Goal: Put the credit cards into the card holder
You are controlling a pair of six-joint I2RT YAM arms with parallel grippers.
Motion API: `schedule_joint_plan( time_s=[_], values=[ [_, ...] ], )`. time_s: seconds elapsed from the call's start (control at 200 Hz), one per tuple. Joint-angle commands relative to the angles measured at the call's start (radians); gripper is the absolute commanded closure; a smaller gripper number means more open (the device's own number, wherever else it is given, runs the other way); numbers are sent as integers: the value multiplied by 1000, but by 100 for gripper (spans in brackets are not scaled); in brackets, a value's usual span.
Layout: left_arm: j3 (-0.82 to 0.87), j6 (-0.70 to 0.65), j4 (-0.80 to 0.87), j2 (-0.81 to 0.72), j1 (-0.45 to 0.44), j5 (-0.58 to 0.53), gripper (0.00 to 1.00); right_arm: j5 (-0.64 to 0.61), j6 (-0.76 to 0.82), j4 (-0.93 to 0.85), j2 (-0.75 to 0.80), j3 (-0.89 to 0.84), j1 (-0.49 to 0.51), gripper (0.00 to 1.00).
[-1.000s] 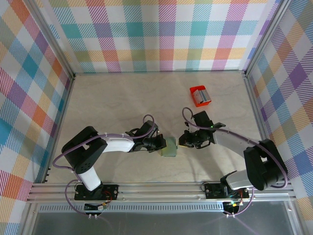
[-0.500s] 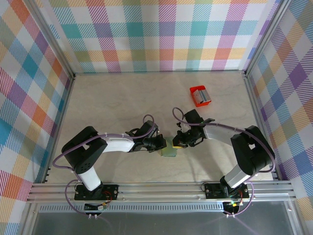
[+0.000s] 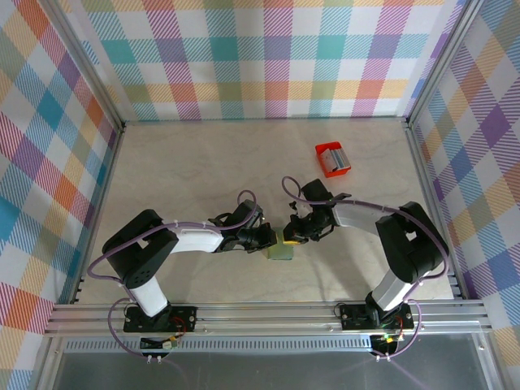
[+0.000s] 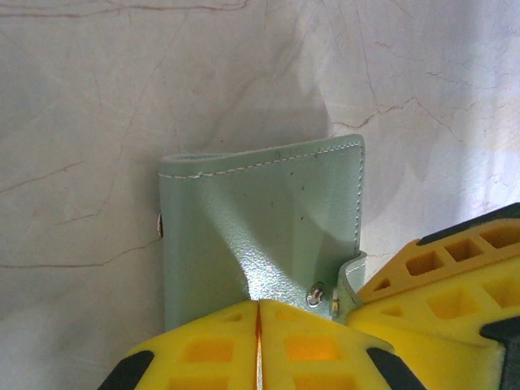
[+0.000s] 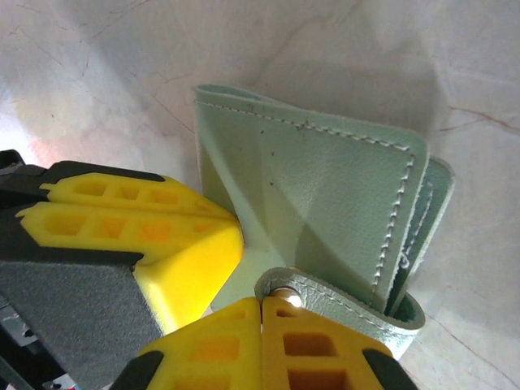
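The card holder [image 3: 283, 250] is a pale green folded wallet lying closed on the table between my two arms. In the left wrist view the card holder [image 4: 260, 215] lies just past my left gripper [image 4: 258, 313], which is shut with its tips against the near edge. My right gripper [image 5: 262, 302] is shut too, and its tips touch the end of the curled snap tab [image 5: 349, 305]. Seen from above, the left gripper [image 3: 270, 239] and right gripper [image 3: 289, 236] nearly meet over the wallet's middle. The credit cards are out of view.
A small red box [image 3: 333, 158] with something grey in it stands at the back right. Checked walls enclose the table on three sides, and a metal rail [image 3: 268, 313] runs along the near edge.
My right gripper has swung left and come in against the card holder's tab. The left arm and the card holder have hardly moved.
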State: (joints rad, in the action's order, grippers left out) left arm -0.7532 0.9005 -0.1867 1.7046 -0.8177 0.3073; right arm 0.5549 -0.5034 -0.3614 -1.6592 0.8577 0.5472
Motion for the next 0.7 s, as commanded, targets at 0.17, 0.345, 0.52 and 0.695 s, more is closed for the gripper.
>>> schedule_joint_plan(
  time_s=[0.17,0.345,0.52,0.695],
  values=[
    [13,-17,51,-6,-8,-3,90,37,14,-20,-40,25,8,100],
    [11,-17,53,-2,-7,-4,90,30,0,-18,-51,27,11,100],
    [12,-17,53,-3,-8,-3,90,23,-10,-9,-66,25,10,100],
    [7,-26,68,-3,-7,0,90,4,-19,-9,-76,23,10,100]
  ],
)
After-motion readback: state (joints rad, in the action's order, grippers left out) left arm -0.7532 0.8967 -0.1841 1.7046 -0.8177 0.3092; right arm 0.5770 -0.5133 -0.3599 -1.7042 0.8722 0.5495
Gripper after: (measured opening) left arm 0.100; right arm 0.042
